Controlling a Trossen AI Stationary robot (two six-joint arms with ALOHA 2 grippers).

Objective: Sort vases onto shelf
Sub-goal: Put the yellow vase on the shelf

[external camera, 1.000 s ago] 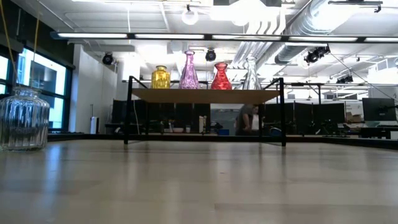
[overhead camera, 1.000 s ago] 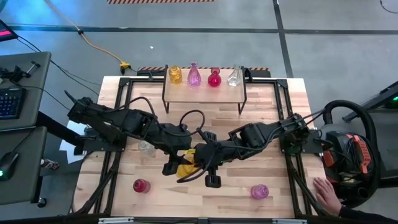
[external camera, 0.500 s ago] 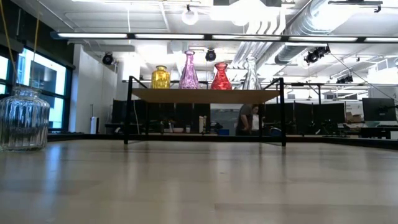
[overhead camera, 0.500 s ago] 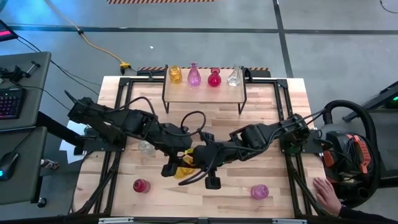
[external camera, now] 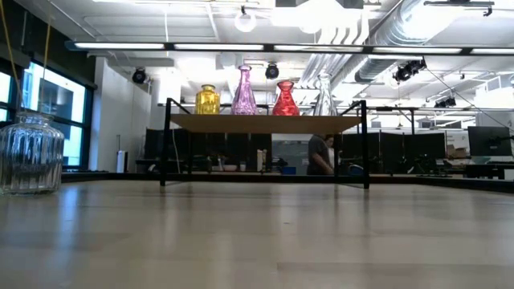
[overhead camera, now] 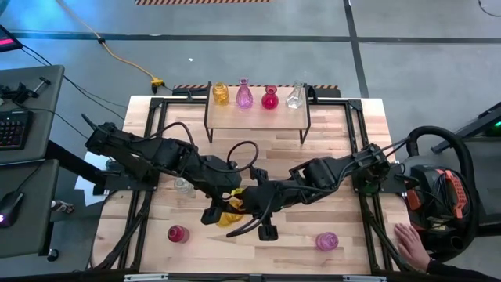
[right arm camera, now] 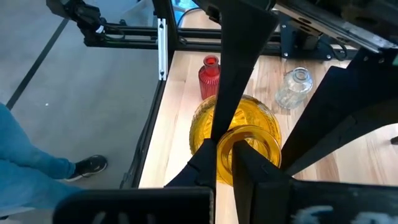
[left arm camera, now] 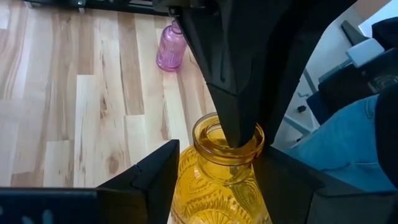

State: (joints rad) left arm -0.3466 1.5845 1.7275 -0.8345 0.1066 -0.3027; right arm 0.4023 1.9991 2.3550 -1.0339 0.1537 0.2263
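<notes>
Yellow vase (overhead camera: 229, 217): item in hand, being held over the middle of the table (overhead camera: 329, 149), well short of the shelf (overhead camera: 258, 117).

Little change noted: against the overhead picture of a second ago, both my arms and this vase are almost still. Neither gripper is altering. I am reading this as a re-grip or handover in progress, not a delivery.

Left end effector (left arm camera: 217, 158): fingers are standing wide apart, one on each side of the vase's belly and not yet closed on the glass.

Right end effector (right arm camera: 227, 158): fingers are closing together at the vase's mouth, apparently pinching the rim with one finger inside it.

Position relative to me: the vase is sitting directly between my left fingers, its mouth pointing toward the right end effector.

Stock already placed: one yellow (overhead camera: 221, 94), one pink (overhead camera: 244, 95), one red (overhead camera: 270, 98) and one clear (overhead camera: 294, 97) are standing in a row on the shelf.

Stock outstanding: a clear vase (overhead camera: 184, 186), a red vase (overhead camera: 178, 233) and a pink vase (overhead camera: 327, 241) are waiting on the table. About half the sorting is remaining.
</notes>
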